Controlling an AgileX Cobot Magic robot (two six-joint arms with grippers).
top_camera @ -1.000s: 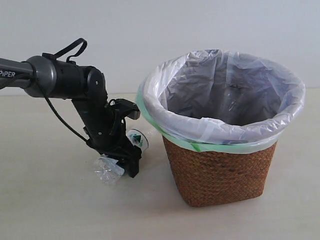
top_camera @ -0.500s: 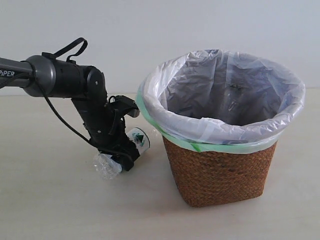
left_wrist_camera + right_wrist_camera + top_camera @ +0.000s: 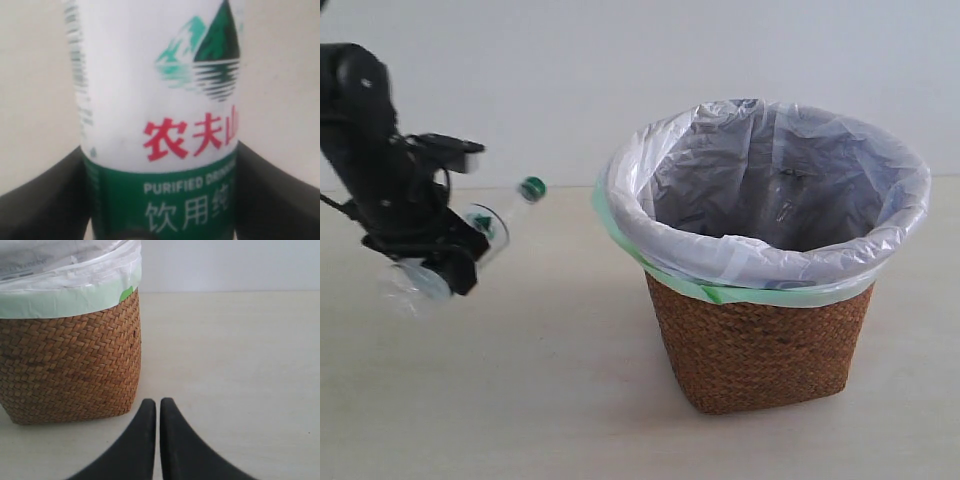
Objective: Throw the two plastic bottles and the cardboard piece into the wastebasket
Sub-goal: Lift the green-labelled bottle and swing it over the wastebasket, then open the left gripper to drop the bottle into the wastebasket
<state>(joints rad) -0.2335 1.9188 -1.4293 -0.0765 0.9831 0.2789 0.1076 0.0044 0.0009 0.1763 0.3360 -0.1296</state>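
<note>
Left of the wastebasket (image 3: 760, 340) and above the table (image 3: 570, 420), holds the green-capped bottle (image 3: 492, 224) in the left gripper (image 3: 455, 262), clamped partway open across the labelled body, cap (image 3: 531, 187) tilted up toward the bagged rim. Hangs well apart from the basket, not over its mouth. Has the right gripper (image 3: 158, 412) near the wicker wall, pinched closed on nothing. Shows no red-labelled bottle or cardboard piece in any view. Risks a short drop: letting go before clearing the rim would probably bounce the bottle off the bag edge onto the table. Risks slip too, since smooth, light plastic may swivel between the fingers. Could also snag the loose liner if carried in too low.
</note>
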